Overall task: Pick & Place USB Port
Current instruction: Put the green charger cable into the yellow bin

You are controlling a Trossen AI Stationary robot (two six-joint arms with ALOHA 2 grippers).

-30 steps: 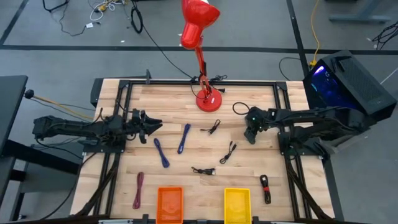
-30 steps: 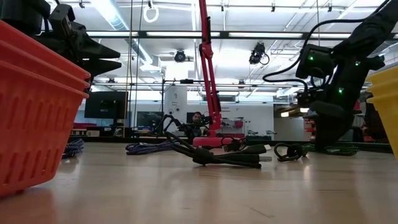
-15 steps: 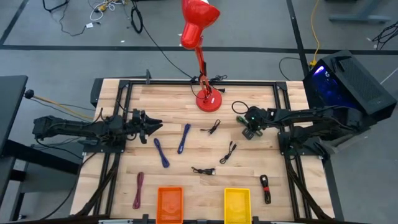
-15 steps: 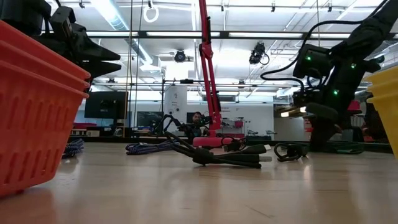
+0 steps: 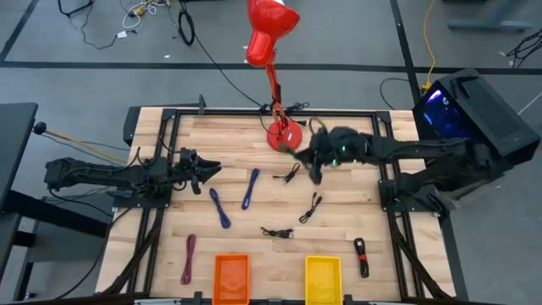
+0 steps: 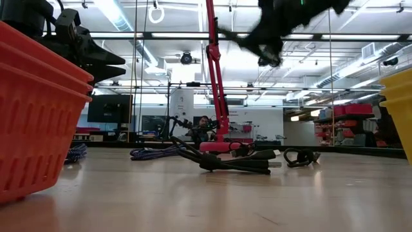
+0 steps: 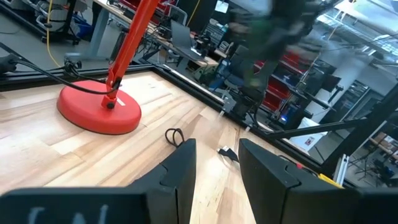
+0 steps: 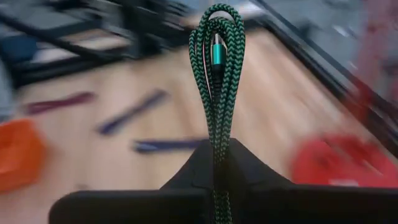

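A bundled green braided USB cable (image 8: 216, 68) sticks out past the fingertips of my right gripper (image 8: 216, 163), which is shut on it. In the high view that gripper (image 5: 312, 163) is blurred, near the red lamp base (image 5: 284, 135); in the low view it is high above the table (image 6: 273, 26). At the table's left, my left gripper (image 5: 212, 172) hovers open with nothing between its fingers (image 7: 217, 168). An orange bin (image 5: 230, 278) and a yellow bin (image 5: 323, 278) stand at the near edge. My right gripper pinches the green cable bundle between its two fingers, at one end of the bundle (image 8: 216, 144). Several strands lie side by side in the hold. The looped free end (image 8: 217, 18) and a green plug (image 8: 216, 57) reach out beyond the fingertips. The bundle is lifted clear of the table.
Loose cables lie across the table's middle: black ones (image 5: 290, 174), (image 5: 311, 207), (image 5: 277, 231), a black-and-red one (image 5: 362, 256), two blue (image 5: 251, 188), (image 5: 219, 207) and a magenta one (image 5: 188, 258). The lamp arm (image 6: 215, 71) rises at the far middle.
My right gripper has shut on the green cable at the table's far right. It then rose quickly and swung toward the table's left, toward the lamp base. The cable has gone from lying on the wood to lifted clear.
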